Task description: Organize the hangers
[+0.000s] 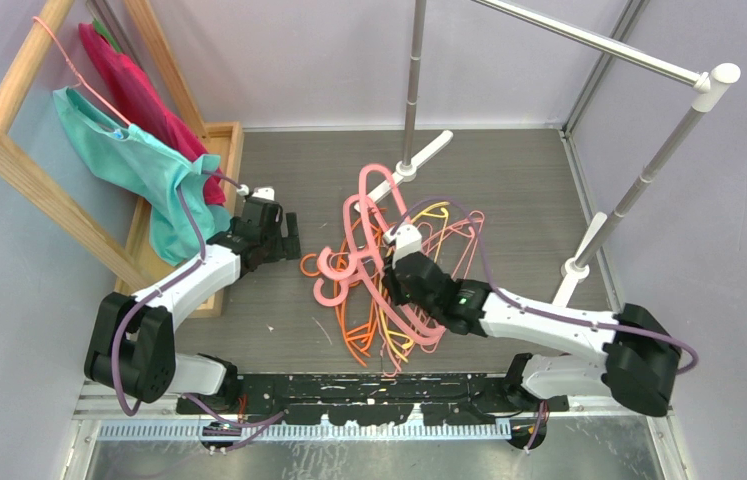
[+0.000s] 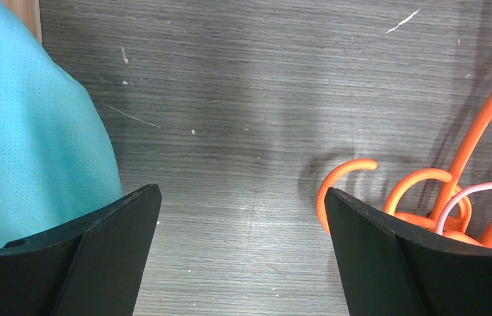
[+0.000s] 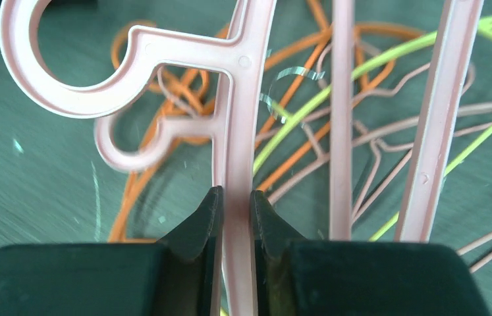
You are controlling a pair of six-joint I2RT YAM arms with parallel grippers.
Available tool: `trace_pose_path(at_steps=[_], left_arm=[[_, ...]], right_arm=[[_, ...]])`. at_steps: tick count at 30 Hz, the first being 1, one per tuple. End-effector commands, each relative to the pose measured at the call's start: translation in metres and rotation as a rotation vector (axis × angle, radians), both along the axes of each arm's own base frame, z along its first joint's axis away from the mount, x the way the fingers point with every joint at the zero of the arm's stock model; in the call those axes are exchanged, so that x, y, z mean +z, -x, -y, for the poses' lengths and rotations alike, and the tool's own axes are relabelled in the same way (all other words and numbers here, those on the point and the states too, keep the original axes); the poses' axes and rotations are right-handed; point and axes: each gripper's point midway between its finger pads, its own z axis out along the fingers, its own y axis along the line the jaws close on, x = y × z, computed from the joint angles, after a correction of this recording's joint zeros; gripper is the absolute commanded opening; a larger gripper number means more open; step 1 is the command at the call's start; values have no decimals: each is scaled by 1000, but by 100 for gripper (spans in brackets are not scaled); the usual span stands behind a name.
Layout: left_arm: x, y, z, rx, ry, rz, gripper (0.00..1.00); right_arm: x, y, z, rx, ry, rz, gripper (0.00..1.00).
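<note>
A tangle of pink, orange and yellow hangers [image 1: 389, 270] lies in the middle of the table. My right gripper [image 1: 401, 268] is shut on the bar of a thick pink hanger [image 3: 236, 131], just below its hook; a second pink hook sits under it. Thin orange [image 3: 296, 79], yellow [image 3: 388, 56] and pink wire hangers lie beneath. My left gripper [image 1: 284, 238] is open and empty over bare table, left of the pile. In the left wrist view the gripper [image 2: 243, 197] has orange hooks [image 2: 342, 174] by its right finger.
A wooden rack [image 1: 19, 150] at the left holds a thin pink hanger with teal cloth [image 1: 134, 160] and red cloth [image 1: 134, 85]. The teal cloth shows by my left finger [image 2: 26, 131]. A metal clothes rail [image 1: 589, 40] on white feet stands behind and to the right.
</note>
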Motion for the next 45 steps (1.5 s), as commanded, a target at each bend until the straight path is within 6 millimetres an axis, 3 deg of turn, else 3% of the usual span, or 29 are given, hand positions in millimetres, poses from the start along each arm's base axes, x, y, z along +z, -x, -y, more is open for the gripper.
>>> trace_pose_path(at_steps=[1, 5, 11, 24, 29, 37, 45], left_arm=[[9, -4, 0, 10, 17, 49, 98], [10, -4, 2, 7, 27, 53, 98], [16, -6, 4, 6, 40, 65, 98], [23, -7, 2, 9, 33, 82, 98], [21, -8, 0, 10, 20, 78, 98], [15, -9, 1, 6, 13, 62, 98], [5, -11, 0, 5, -9, 34, 98]], right_arm=[[96, -33, -4, -103, -312, 154, 1], [153, -53, 15, -176, -475, 250, 1], [230, -99, 57, -285, -748, 381, 1], [345, -164, 65, -204, -1079, 564, 1], [369, -182, 64, -173, -1149, 606, 1], [387, -214, 70, -191, -1222, 644, 1], [384, -247, 76, -253, -1283, 646, 1]])
